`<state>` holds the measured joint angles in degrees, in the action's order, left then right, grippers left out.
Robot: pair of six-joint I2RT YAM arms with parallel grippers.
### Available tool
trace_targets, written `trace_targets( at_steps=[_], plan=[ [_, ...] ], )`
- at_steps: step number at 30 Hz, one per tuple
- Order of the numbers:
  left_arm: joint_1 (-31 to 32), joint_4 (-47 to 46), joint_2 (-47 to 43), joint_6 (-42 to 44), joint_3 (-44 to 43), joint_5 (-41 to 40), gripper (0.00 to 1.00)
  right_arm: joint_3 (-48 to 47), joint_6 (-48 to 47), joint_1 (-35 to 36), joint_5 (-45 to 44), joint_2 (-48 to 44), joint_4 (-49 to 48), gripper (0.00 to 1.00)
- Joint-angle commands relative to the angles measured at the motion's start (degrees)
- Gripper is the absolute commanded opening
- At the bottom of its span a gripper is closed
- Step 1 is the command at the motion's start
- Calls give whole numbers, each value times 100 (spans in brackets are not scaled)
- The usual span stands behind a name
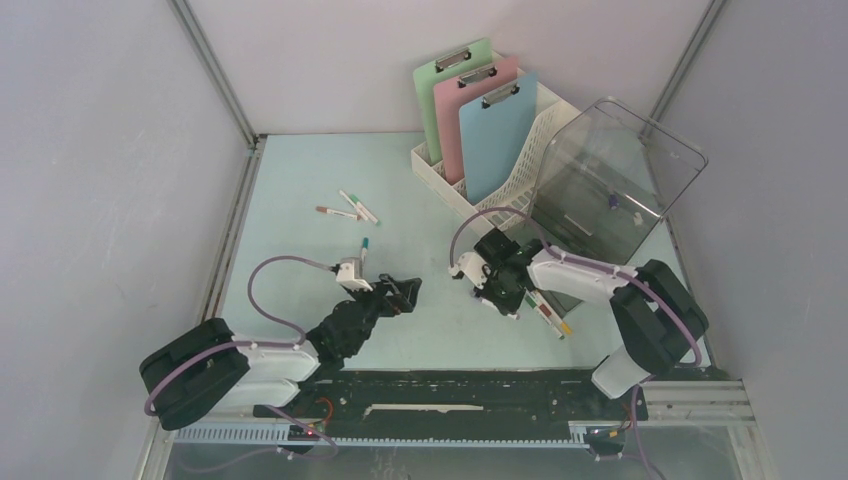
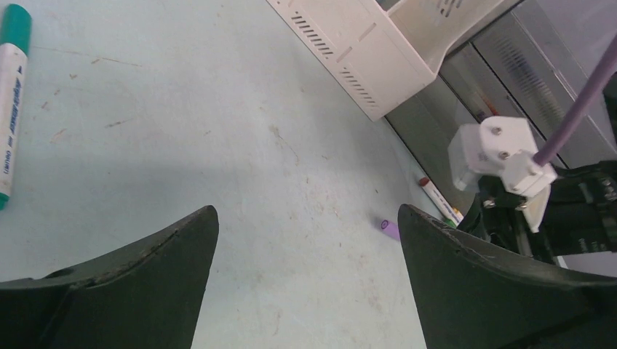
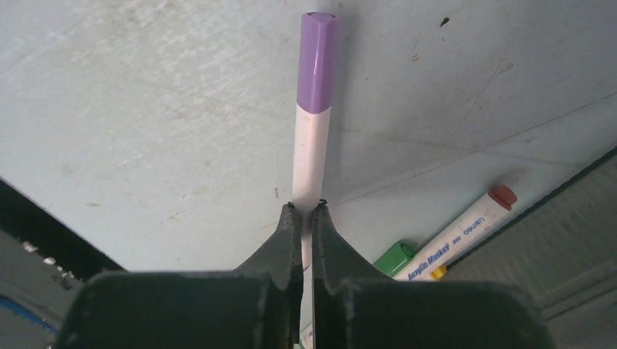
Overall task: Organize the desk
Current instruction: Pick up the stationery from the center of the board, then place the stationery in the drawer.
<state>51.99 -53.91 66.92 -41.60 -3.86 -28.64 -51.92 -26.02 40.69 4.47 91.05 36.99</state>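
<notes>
The large, smooth, pale mint-blue worktop (image 1: 310, 170) spreads under both arms from their bases to the far wall, and everything to be sorted lies or stands on it. The step in hand appears to be picking up one loose pen. The right claw (image 3: 305, 207) is pinched narrow on the white barrel of a purple-capped marker (image 3: 311, 160), gripping it toward the tail end so the cap points away from the wrist. Whether the pen is clear of the surface yet, I cannot tell.

Just beside it lie a red-capped white marker (image 3: 466, 229) and a green-capped one (image 3: 395, 256), close against the near wall of a clear smoky plastic bin (image 1: 610, 190). Left of that bin stands a white slotted file rack (image 1: 525, 195) holding green, pink and blue clipboards upright.

The left claw (image 2: 305, 218) hangs wide and empty over bare worktop, with a teal-capped marker (image 2: 11, 102) near it to one side and a few more pens (image 1: 345, 210) scattered farther off.

The next move likely calls for a straight lift, then a carry toward a container, probably the bin. Held so far back, the pen may pivot between the pads, so a slow, level carry seems wise. Most of the tidying looks not yet done.
</notes>
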Motion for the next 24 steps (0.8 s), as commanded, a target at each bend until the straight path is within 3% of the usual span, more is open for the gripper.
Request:
trace_targets(
  at_steps=[1,8,14,19,24],
  plan=[
    [-25,-539,9,-32,113,333,100,-205,-345,1,390,-613,273,0],
    [-24,-1199,452,-99,60,859,100,-213,-810,-532,920,-1496,627,0],
    [-30,-1927,1216,-280,-127,1481,100,-175,-881,-1390,1000,-2167,756,0],
    [-28,-2665,2163,-705,-451,2113,100,28,-628,-2028,653,-2535,336,0],
    [147,-2638,2736,-860,-997,2471,100,116,-367,-2276,-17,-2334,41,0]
  ],
)
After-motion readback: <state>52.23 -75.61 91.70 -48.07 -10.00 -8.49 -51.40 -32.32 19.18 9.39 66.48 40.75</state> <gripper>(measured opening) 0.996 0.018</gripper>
